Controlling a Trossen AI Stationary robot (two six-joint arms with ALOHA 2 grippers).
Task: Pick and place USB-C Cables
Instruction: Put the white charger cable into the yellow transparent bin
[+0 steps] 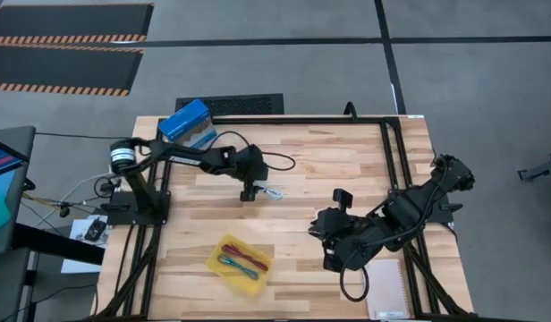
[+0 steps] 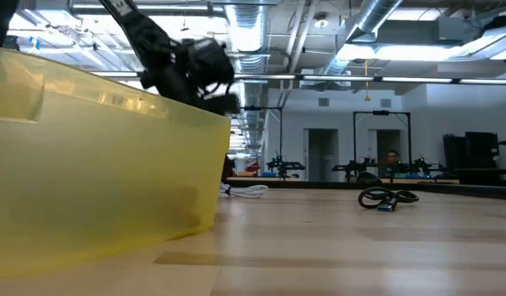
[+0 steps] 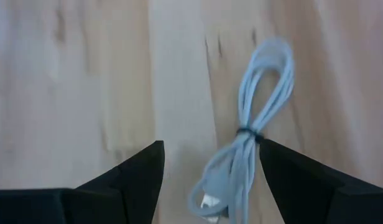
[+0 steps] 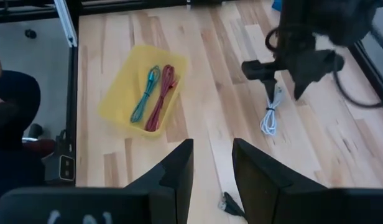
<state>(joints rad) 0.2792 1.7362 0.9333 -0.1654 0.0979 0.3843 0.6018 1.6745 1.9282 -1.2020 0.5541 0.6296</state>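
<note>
The white-blue cable [image 1: 274, 191] lies flat on the wood near the table's middle, also seen low [image 2: 249, 191]. My left gripper [image 1: 249, 191] hovers open just above it; its fingers straddle the cable's plug end [image 3: 210, 202] without touching, and the loop [image 3: 266, 81] reaches ahead of them. The teal-green cable [image 4: 145, 93] and the magenta-red cable [image 4: 161, 96] lie side by side in the yellow tray [image 1: 224, 268]. The black cable [image 2: 387, 198] lies on the table right below my right gripper [image 4: 213, 146], which is open and waits over the table's right half.
A blue box [image 1: 186, 122] sits at the far left corner behind the left arm. A pale pad [image 1: 387, 286] lies at the near right edge. The tray's wall [image 2: 97, 164] fills the low view's left. A person [image 4: 11, 106] is beside the table.
</note>
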